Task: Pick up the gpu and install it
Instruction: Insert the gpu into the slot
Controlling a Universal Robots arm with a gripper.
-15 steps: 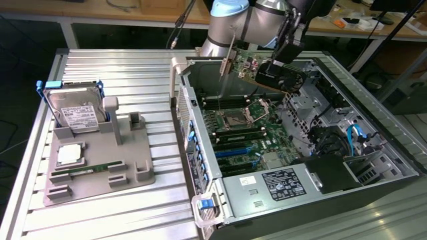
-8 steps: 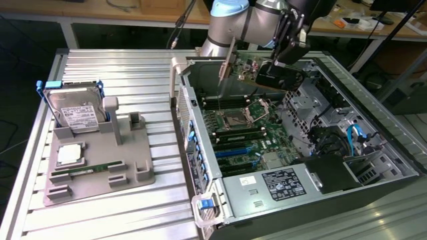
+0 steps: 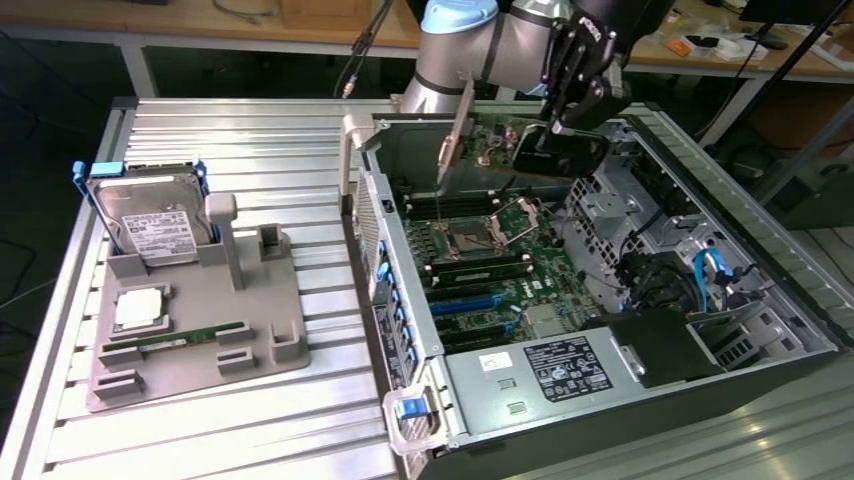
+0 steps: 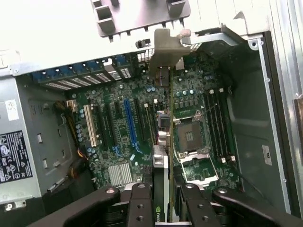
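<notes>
The gpu (image 3: 527, 150) is a dark card with a silver bracket (image 3: 458, 125) at one end. It hangs edge-down above the open computer case (image 3: 400, 300), over the motherboard (image 3: 481, 250). My gripper (image 3: 571, 120) is shut on the card's top edge. In the wrist view the gpu (image 4: 161, 184) runs edge-on between my two black fingers (image 4: 139, 203), and its bracket (image 4: 165, 45) reaches toward the case's rear wall. The card hovers between the CPU socket (image 4: 189, 135) and the blue expansion slot (image 4: 127, 120), not touching the board.
A grey fixture (image 3: 267, 350) on the metal table at the exterior view's left holds a hard drive in a blue frame (image 3: 154, 215), a CPU (image 3: 140, 308) and a green RAM stick (image 3: 180, 338). Inside the case are a power supply (image 3: 561, 365) and blue cables (image 3: 707, 275).
</notes>
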